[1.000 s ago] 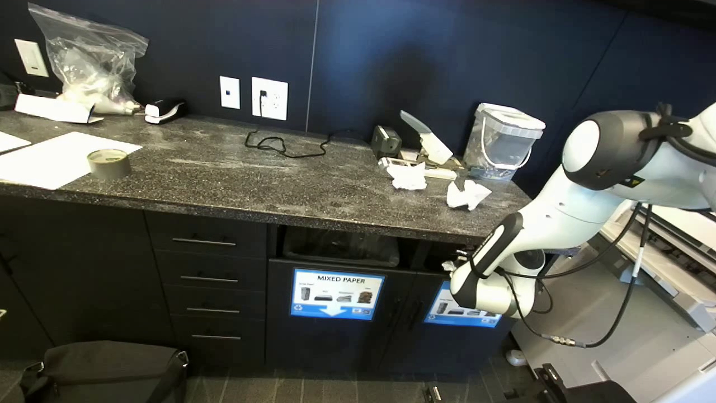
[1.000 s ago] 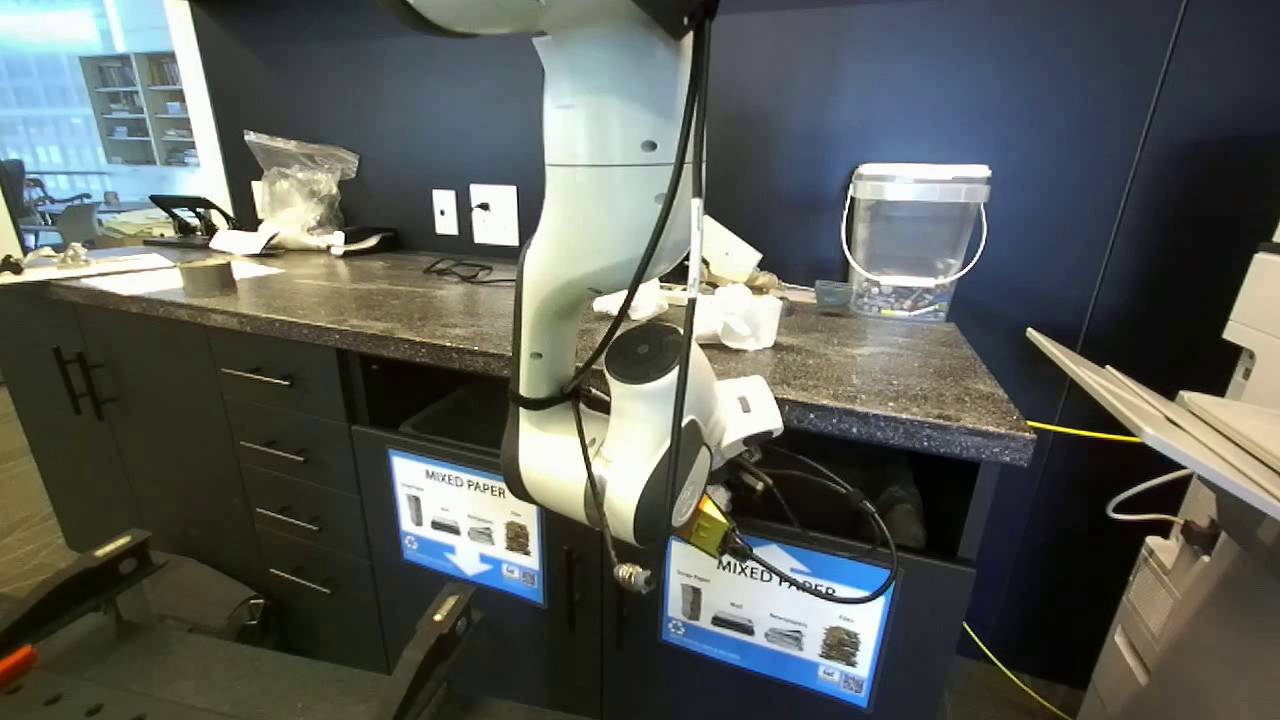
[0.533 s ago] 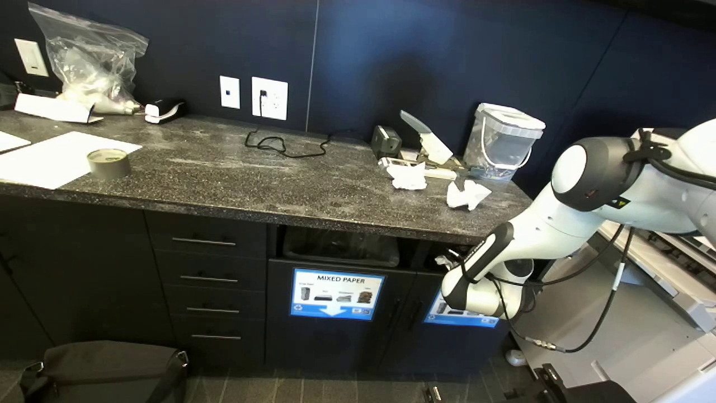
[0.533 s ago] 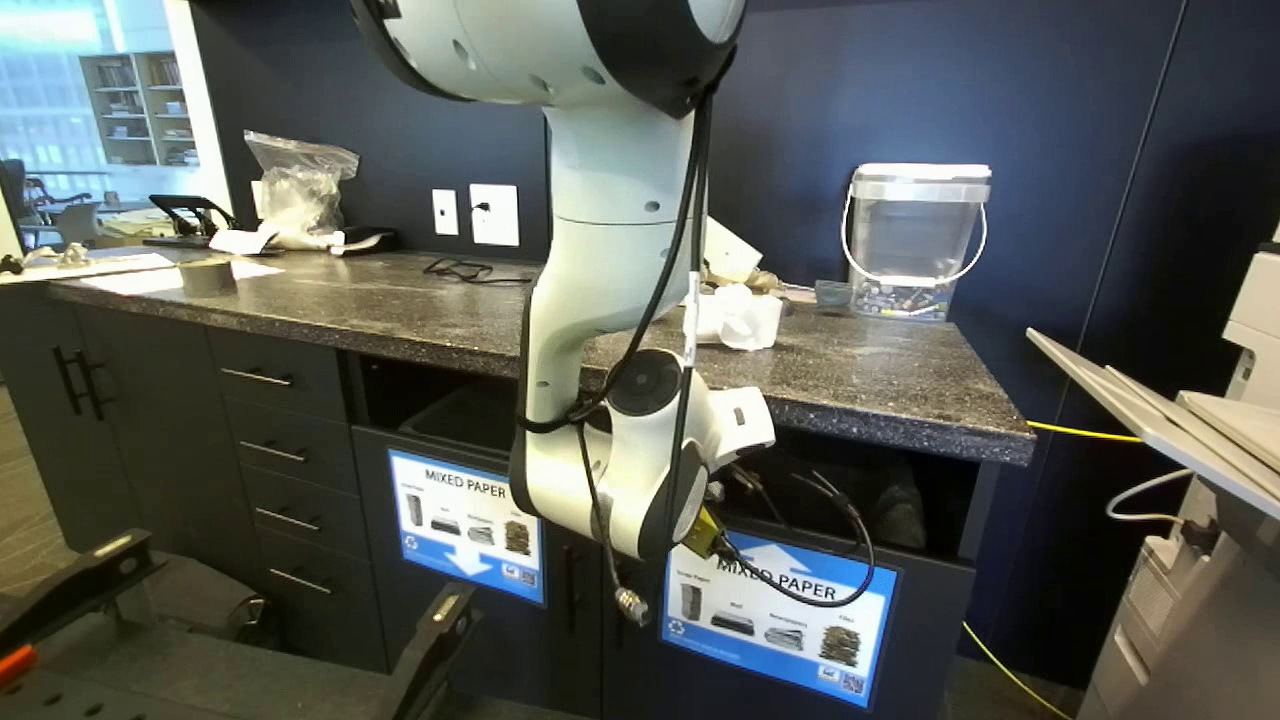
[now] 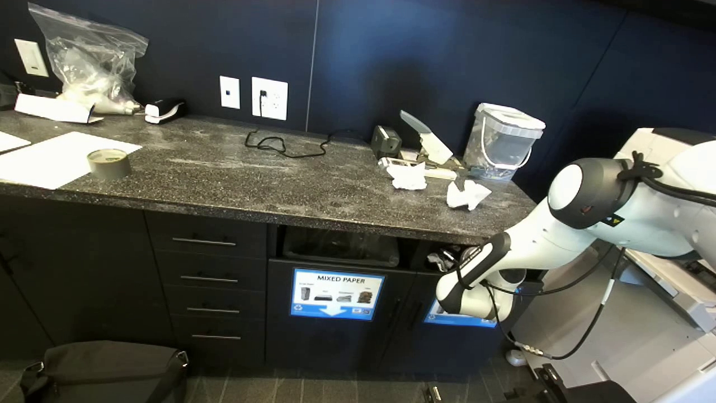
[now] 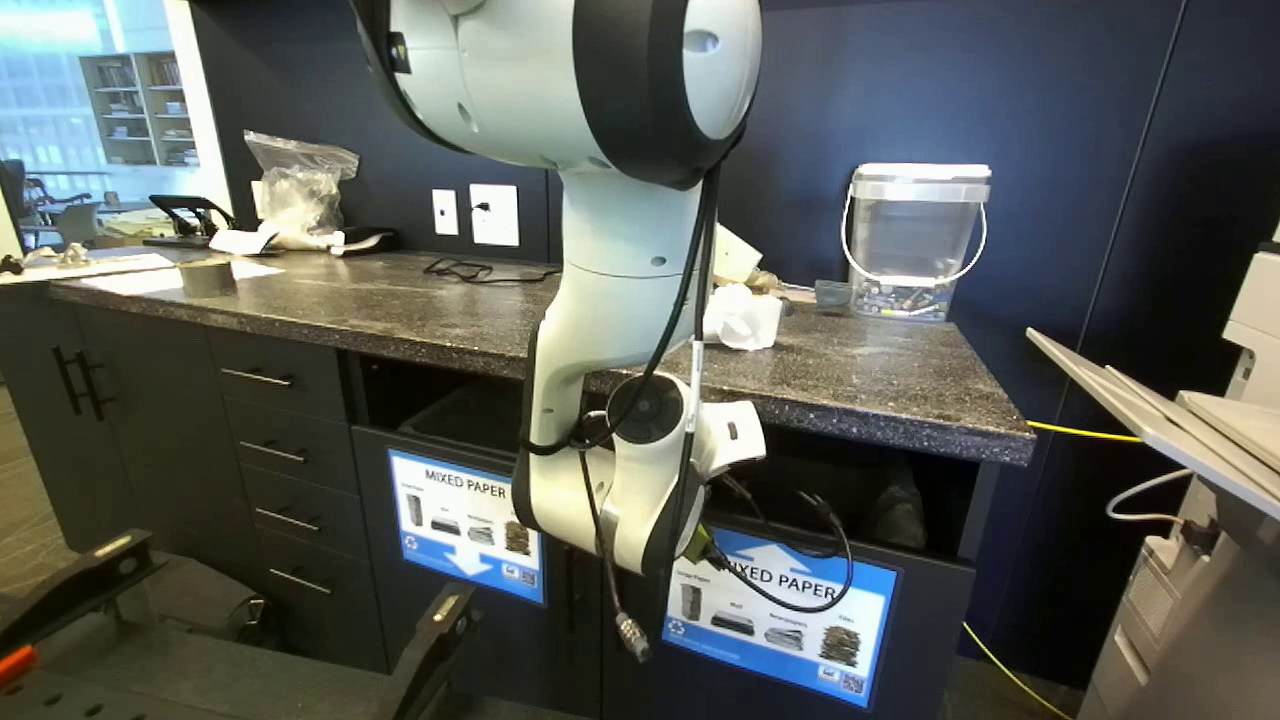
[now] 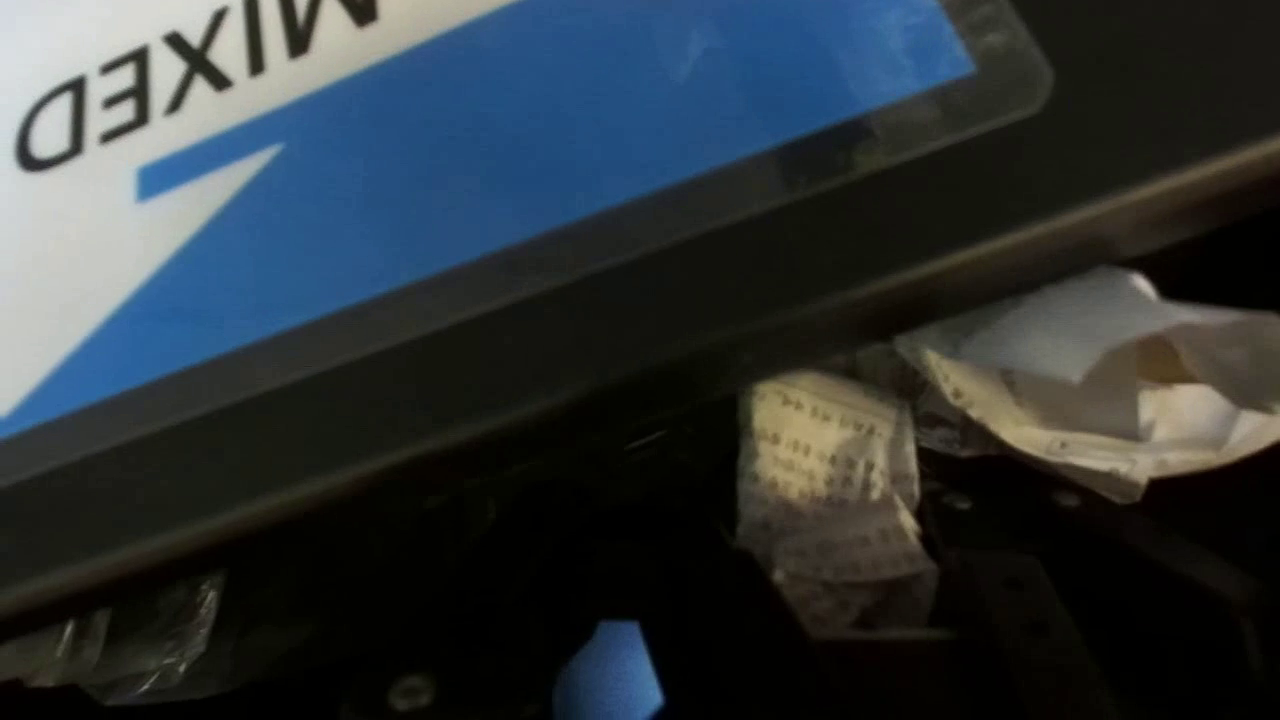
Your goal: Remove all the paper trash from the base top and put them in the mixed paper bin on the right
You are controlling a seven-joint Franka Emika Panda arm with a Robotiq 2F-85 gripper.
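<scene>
Two crumpled white pieces of paper trash (image 5: 408,176), (image 5: 469,195) lie near the right end of the base top (image 5: 268,179), a dark speckled countertop. Below it, the mixed paper bin on the right carries a blue and white label (image 6: 780,620) under a dark slot (image 6: 850,490). In the wrist view my gripper (image 7: 850,600) is at that slot, very dark. It looks shut on a crumpled printed paper scrap (image 7: 835,470). More crumpled paper (image 7: 1110,385) shows beside it. In an exterior view whitish scrap (image 5: 441,261) shows at the slot. The arm hides my fingers in both exterior views.
A stapler (image 5: 433,145) and a clear lidded pail (image 5: 503,140) stand behind the scraps. A tape roll (image 5: 109,163), white sheets (image 5: 61,162) and a plastic bag (image 5: 95,73) are at the left. The twin bin's label (image 5: 337,294) is beside the right bin. A printer (image 6: 1180,520) stands close by.
The arm has lowered, and its wrist has shifted slightly left in an exterior view. The whitish scrap at the slot has moved left with it. The scraps on the countertop have not moved.
</scene>
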